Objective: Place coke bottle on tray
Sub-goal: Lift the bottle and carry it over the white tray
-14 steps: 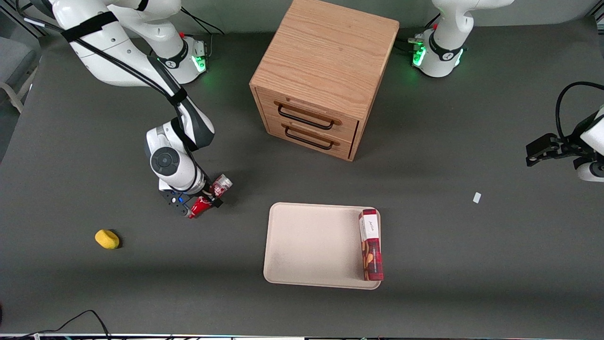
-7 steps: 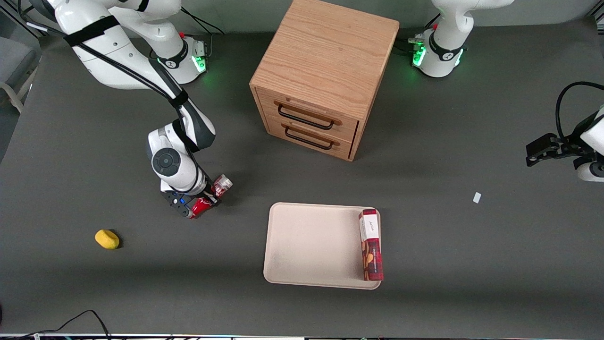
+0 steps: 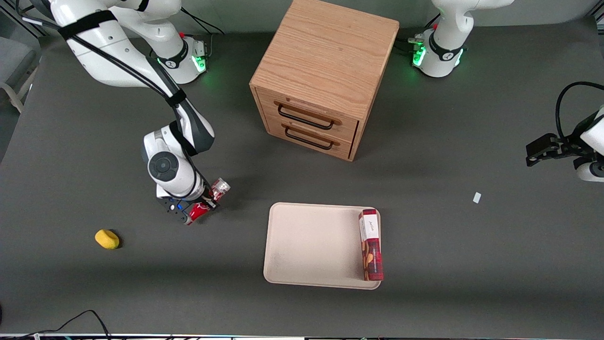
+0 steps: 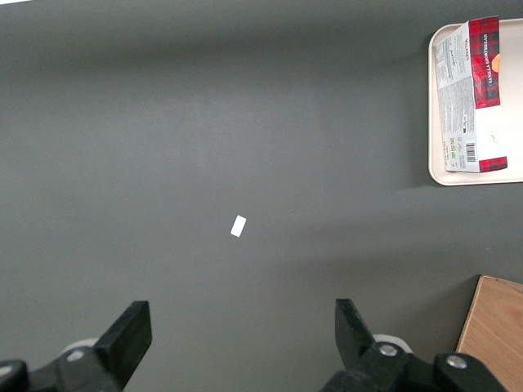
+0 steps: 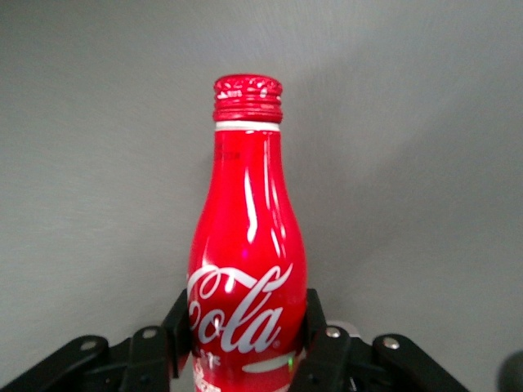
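My right gripper [image 3: 206,202] is shut on the coke bottle [image 3: 207,200], a slim red bottle with white script and a clear silvery base. It holds the bottle tilted just above the dark table, toward the working arm's end from the tray. In the right wrist view the bottle [image 5: 248,278] fills the middle, its red cap pointing away from the camera, and a black finger [image 5: 176,327] presses on each side of its body. The beige tray [image 3: 311,245] lies flat on the table, nearer the front camera than the wooden drawer cabinet.
A red-and-white box [image 3: 370,244] lies on the tray along the edge toward the parked arm. The wooden two-drawer cabinet [image 3: 323,78] stands at the table's middle. A yellow object [image 3: 107,239] lies toward the working arm's end. A small white scrap [image 3: 477,198] lies toward the parked arm's end.
The gripper, with the bottle in it, has risen a little and shifted slightly toward the front camera. The tray and box have not moved.
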You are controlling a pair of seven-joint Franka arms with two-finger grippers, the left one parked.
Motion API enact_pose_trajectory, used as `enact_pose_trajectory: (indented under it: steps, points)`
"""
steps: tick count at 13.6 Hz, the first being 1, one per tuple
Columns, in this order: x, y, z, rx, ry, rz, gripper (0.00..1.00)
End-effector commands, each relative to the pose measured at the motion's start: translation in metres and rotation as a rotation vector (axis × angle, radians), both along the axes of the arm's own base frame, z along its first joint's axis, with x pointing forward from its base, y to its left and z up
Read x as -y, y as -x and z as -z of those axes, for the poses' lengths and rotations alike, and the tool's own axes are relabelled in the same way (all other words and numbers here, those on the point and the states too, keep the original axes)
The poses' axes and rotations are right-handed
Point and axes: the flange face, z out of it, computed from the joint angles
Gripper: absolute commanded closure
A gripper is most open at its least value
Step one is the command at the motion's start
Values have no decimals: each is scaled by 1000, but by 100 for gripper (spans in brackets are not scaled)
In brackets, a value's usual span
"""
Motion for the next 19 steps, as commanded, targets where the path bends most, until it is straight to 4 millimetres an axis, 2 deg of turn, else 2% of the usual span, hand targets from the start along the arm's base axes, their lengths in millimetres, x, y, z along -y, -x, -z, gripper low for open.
enact_pose_trajectory:
  steps: [1, 3, 5, 6, 7, 8, 10, 12, 13, 17, 19]
  points:
    - [-27, -32, -80, 20, 4, -80, 100]
    - [-40, -49, -130, 51, -17, -219, 100]
    - [-45, -69, -171, 51, -56, -312, 100]
    - [-51, -78, -186, 52, -88, -339, 100]
    - [-66, -83, -197, 59, -119, -403, 100]
    - [-81, -87, -199, 67, -153, -466, 100]
    - [-130, -87, -185, 88, -199, -567, 100]
    - [-166, -88, -162, 131, -228, -643, 100]
    - [-180, -86, -151, 147, -232, -685, 100]
    - [-228, -71, -79, 148, -159, -792, 100]
    - [-235, -72, -45, 164, -134, -799, 100]
